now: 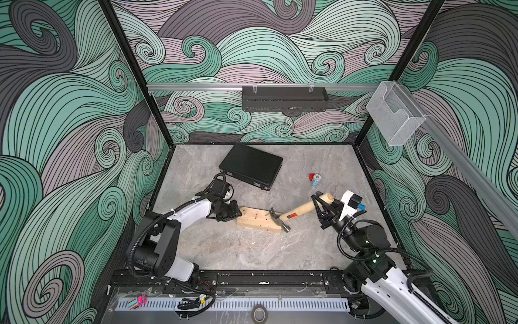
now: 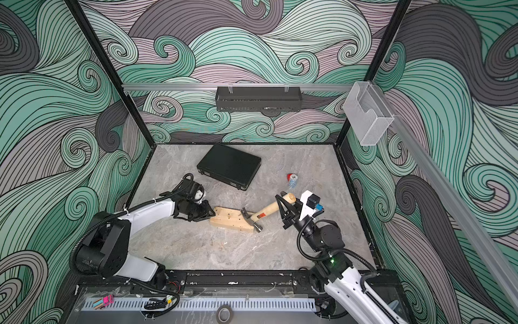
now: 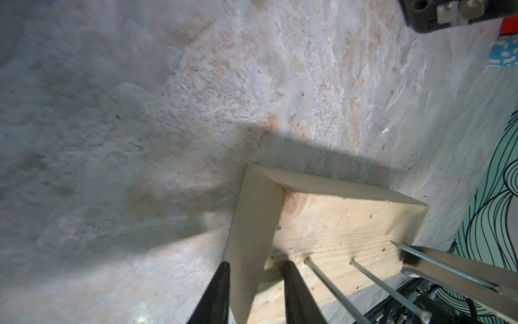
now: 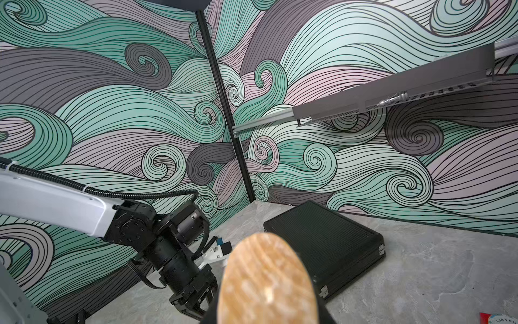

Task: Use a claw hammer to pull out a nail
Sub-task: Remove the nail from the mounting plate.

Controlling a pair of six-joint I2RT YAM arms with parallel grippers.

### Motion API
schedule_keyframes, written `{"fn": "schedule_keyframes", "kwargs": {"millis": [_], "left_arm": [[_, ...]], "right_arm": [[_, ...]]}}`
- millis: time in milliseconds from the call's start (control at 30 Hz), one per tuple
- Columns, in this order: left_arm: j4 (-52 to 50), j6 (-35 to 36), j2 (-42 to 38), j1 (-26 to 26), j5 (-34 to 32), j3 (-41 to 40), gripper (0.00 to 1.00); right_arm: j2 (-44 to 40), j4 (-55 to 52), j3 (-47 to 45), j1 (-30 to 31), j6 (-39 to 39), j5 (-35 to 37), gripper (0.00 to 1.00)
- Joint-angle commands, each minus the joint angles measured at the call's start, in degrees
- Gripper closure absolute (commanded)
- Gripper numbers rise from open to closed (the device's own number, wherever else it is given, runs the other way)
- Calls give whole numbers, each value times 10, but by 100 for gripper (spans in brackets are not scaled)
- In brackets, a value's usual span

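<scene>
- The claw hammer point(image 1: 301, 211) point(image 2: 266, 212) lies slanted across the right end of a wooden block point(image 1: 258, 221) point(image 2: 232, 221), its grey head down at the block and its pale handle rising toward the right arm.
- In both top views the curved claw rests on the block's top face, while the striking face hangs just off the block's near right corner.
- The right gripper point(image 1: 319, 199) point(image 2: 283, 197) is clamped on the handle close to its rounded butt, with a dark finger on each side of the wood.
- In the right wrist view the handle's butt end point(image 4: 266, 280) fills the lower middle, blurred and very close.
- The left gripper point(image 1: 238, 213) point(image 2: 211, 214) pinches the left end of the block, jaws narrow with the wood between them.
- In the left wrist view its two black fingers point(image 3: 221, 291) straddle an edge of the block point(image 3: 336, 224), one on the face that carries the nails.
- Several nails point(image 1: 255, 216) point(image 3: 330, 283) stand up out of the block's top face, between the left gripper and the hammer head.
- The block lies flat on the grey stone-patterned desk point(image 1: 238, 252), near its middle.
- A closed black case point(image 1: 251, 167) point(image 2: 229, 167) point(image 4: 322, 246) lies behind the block, well apart from it.
- A small clear bag with a red top point(image 1: 315, 179) lies on the desk just behind the right gripper.
</scene>
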Motion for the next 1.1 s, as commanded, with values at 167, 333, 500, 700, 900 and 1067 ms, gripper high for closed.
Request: {"fn": "schedule_keyframes", "kwargs": {"millis": [167,333,500,700,900,1067], "left_arm": [[-53,70,-67,-2,-32,26,69],[-18,120,-156,-4,-23,31,68],[-35,181,-220,-32,-25,85,66],[19,292,-280,-99,-59,84,62],[91,386,-293,-153,-62,42,63],[193,440,-306,-191,-22,-24,62]], "right_arm": [[56,-18,83,-1,-65,9,100],[98,-28,165,-2,-103,-7,100],[131,-38,244,-2,-126,-53,100],[199,-156,394,-2,-164,-121,100],[259,-179,480,-2,-155,-178,100],[299,-189,537,-2,-137,-226,100]]}}
